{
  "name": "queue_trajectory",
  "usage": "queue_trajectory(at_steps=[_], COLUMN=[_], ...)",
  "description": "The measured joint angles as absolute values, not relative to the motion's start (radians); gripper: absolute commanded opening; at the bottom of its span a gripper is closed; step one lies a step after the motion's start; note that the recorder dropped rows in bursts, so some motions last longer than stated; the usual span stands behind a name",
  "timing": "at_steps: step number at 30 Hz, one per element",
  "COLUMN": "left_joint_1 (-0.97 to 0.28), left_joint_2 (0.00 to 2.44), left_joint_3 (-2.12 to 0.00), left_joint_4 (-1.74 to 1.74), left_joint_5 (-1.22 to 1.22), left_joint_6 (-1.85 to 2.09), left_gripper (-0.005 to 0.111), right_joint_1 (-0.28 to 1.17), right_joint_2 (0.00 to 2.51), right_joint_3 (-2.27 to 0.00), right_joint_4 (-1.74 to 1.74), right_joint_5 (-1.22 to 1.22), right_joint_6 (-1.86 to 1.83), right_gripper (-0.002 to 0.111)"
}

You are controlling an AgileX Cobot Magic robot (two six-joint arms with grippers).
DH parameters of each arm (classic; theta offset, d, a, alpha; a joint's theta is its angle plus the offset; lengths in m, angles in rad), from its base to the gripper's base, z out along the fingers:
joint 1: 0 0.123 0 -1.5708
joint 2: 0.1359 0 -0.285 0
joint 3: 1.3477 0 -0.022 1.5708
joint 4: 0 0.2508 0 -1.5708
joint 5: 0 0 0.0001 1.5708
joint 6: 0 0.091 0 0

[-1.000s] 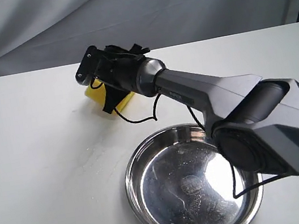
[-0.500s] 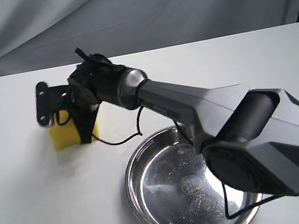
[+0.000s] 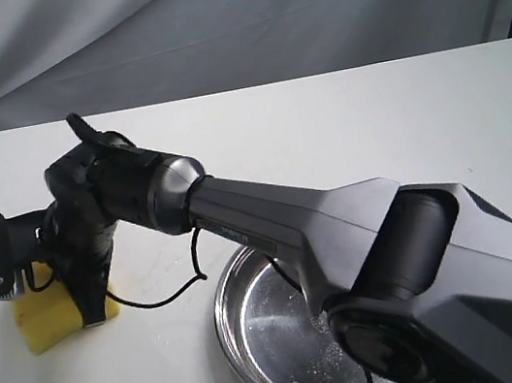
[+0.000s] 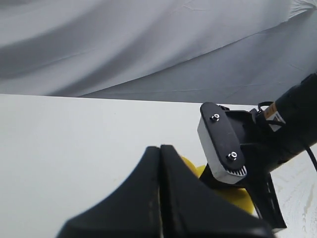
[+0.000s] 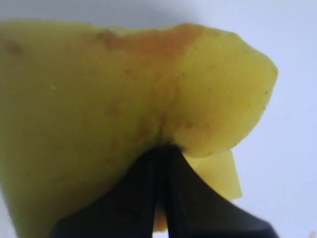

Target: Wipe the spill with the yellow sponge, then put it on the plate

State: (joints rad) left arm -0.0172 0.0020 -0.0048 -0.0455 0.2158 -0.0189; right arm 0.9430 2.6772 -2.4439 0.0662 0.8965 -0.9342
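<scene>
The yellow sponge point(image 3: 47, 325) lies pressed on the white table at the far left. My right gripper point(image 3: 85, 313) reaches across the middle and is shut on it, pinching the foam. In the right wrist view the sponge point(image 5: 124, 89) fills the left and middle of the frame, with an orange stain along its far edge, and the right gripper point(image 5: 162, 148) digs into it. The plate point(image 3: 229, 294), a shiny steel dish, sits in front of centre, partly under the right arm. My left gripper point(image 4: 161, 147) is shut with nothing in it, held up well above the table. The spill does not show.
The right arm point(image 3: 280, 217) stretches diagonally over the table and the plate, with a black cable point(image 3: 169, 289) hanging from its wrist. A grey cloth backdrop point(image 3: 227, 19) hangs behind the table's far edge.
The right gripper has dragged the sponge across the table from the back centre to the far left and nearer the front. The plate has not moved.
</scene>
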Motion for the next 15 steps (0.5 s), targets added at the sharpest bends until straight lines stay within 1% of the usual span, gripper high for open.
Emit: queue_trajectory(at_steps=[8,15], left_joint_1=[-0.017,-0.017], left_joint_2=[0.002,0.002], left_joint_3=[-0.005,-0.005], left_joint_4=[-0.046,-0.046], left_joint_5=[0.216,0.216], left_joint_6=[-0.019,-0.019], left_gripper=[0.0,0.0], right_joint_1=[0.977,0.986], right_joint_2=[2.609,2.598], right_joint_3=[-2.435,-2.427], right_joint_4=[0.0,0.011], right_joint_5=[1.138,1.183], right_joint_6=[-0.746,-0.534], right_gripper=[0.0,0.0])
